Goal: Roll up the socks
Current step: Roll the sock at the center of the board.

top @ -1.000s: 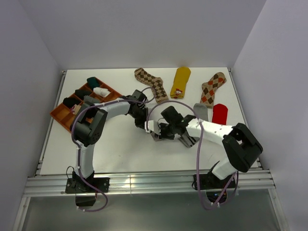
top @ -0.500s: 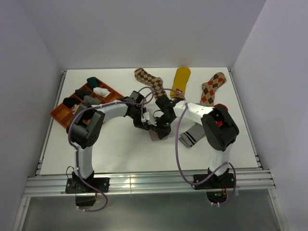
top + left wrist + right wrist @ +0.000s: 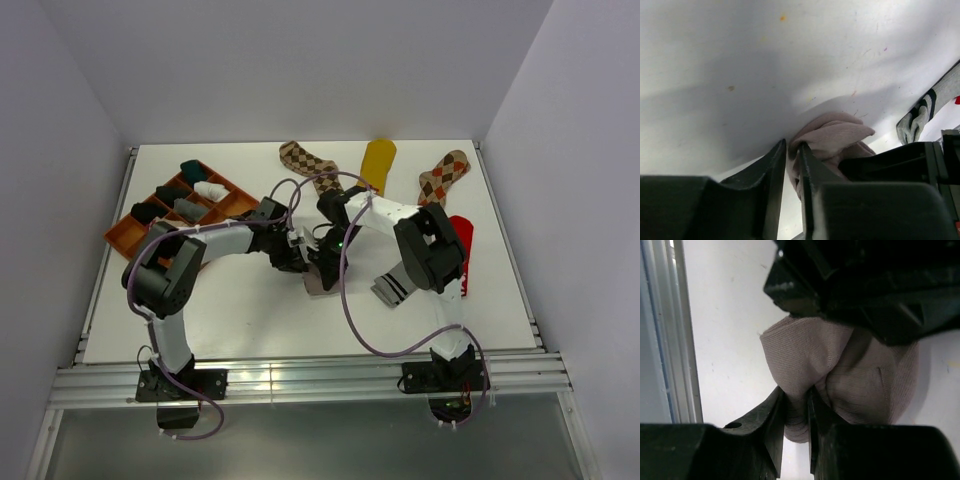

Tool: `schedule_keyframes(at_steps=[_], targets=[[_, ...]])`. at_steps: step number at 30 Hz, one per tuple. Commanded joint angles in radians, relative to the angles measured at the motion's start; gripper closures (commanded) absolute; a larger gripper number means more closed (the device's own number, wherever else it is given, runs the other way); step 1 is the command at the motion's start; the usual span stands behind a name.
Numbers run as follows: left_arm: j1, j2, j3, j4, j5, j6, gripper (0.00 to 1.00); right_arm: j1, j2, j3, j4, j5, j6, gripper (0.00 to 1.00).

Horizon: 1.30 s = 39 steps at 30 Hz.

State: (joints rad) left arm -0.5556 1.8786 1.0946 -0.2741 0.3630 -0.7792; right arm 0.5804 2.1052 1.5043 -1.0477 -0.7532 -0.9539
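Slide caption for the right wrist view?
Right gripper pinches a fold of the bunched taupe sock on the white table.

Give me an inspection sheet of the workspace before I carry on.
Surface: white table, a few small specks.
Job's things: taupe sock bunched between both grippers; grey striped sock, red sock, mustard sock, left argyle sock, right argyle sock lie unrolled.
Clutter: orange tray at far left, holding rolled socks.
Grippers: right gripper shut on the taupe sock; left gripper jaws nearly together at its edge, grip unclear.
Cables: purple cable loops over the table from each arm.
Surroundings: plain walls on three sides.
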Motion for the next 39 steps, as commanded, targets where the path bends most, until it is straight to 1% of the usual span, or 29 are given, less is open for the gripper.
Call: schedule_keyframes(at_steps=[1,3,5,6,13,16,18,21,22,27,29,32,34,36,38,39], targets=[[0.002,-0.114,-0.047,0.127,-0.048,0.014,0.71,-0.002,0.114,-0.015,-0.117,0.14,0.09,0.86],[0.002,-0.137,-0.07,0.145,-0.071,-0.002,0.66,-0.002,0.124,-0.003,-0.118,0.14,0.092,0.86],[0.002,-0.168,-0.097,0.168,-0.082,-0.018,0.65,-0.004,0.141,0.016,-0.133,0.137,0.096,0.86],[0.002,-0.194,-0.12,0.179,-0.087,-0.023,0.62,-0.002,0.153,0.022,-0.136,0.137,0.099,0.86],[0.002,-0.26,-0.159,0.217,-0.133,-0.016,0.58,-0.005,0.184,0.037,-0.133,0.173,0.141,0.86],[-0.001,-0.272,-0.171,0.223,-0.148,0.004,0.54,-0.005,0.193,0.037,-0.143,0.172,0.139,0.86],[-0.004,-0.291,-0.191,0.263,-0.147,0.012,0.52,-0.005,0.2,0.04,-0.153,0.17,0.145,0.86],[-0.01,-0.344,-0.257,0.346,-0.136,0.008,0.45,-0.005,0.199,0.034,-0.15,0.173,0.147,0.86],[-0.01,-0.364,-0.268,0.363,-0.122,0.005,0.44,-0.005,0.199,0.031,-0.152,0.173,0.147,0.86],[-0.01,-0.4,-0.318,0.456,-0.07,-0.02,0.4,-0.005,0.2,0.03,-0.147,0.179,0.159,0.86],[-0.006,-0.403,-0.331,0.483,-0.042,-0.049,0.4,-0.005,0.2,0.03,-0.144,0.183,0.165,0.86],[-0.004,-0.401,-0.326,0.457,-0.059,-0.045,0.43,-0.005,0.2,0.03,-0.141,0.184,0.173,0.86],[-0.004,-0.42,-0.346,0.447,-0.094,-0.045,0.42,-0.005,0.2,0.028,-0.138,0.186,0.179,0.86],[0.002,-0.447,-0.389,0.461,-0.095,-0.049,0.42,-0.005,0.2,0.027,-0.13,0.189,0.185,0.86],[0.0,-0.473,-0.418,0.463,-0.122,-0.042,0.39,-0.005,0.197,0.024,-0.124,0.19,0.195,0.86],[0.002,-0.493,-0.432,0.446,-0.136,-0.032,0.4,-0.005,0.196,0.022,-0.123,0.192,0.198,0.86]])
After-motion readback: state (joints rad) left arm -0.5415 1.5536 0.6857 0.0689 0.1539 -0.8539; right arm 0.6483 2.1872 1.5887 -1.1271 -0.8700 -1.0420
